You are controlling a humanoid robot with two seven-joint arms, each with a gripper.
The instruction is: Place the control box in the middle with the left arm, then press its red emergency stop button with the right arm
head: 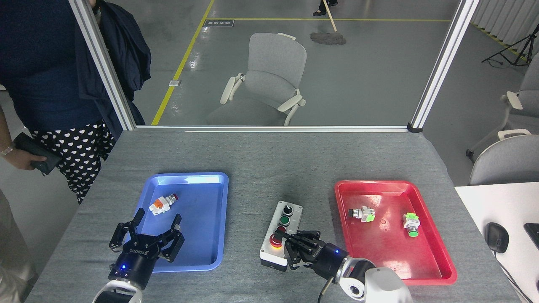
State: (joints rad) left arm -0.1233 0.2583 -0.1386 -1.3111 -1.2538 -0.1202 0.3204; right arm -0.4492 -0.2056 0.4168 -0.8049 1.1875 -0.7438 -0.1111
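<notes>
Head view: control box lengthwise away, between trays.
Right gripper nearer, fingers bunched narrow at red button; left gripper spread wide, empty.

The grey-white control box lies flat on the bare grey tabletop, its near red button apparently lit.

Control box centred on tabletop; trays at nine and three o'clock.
</notes>
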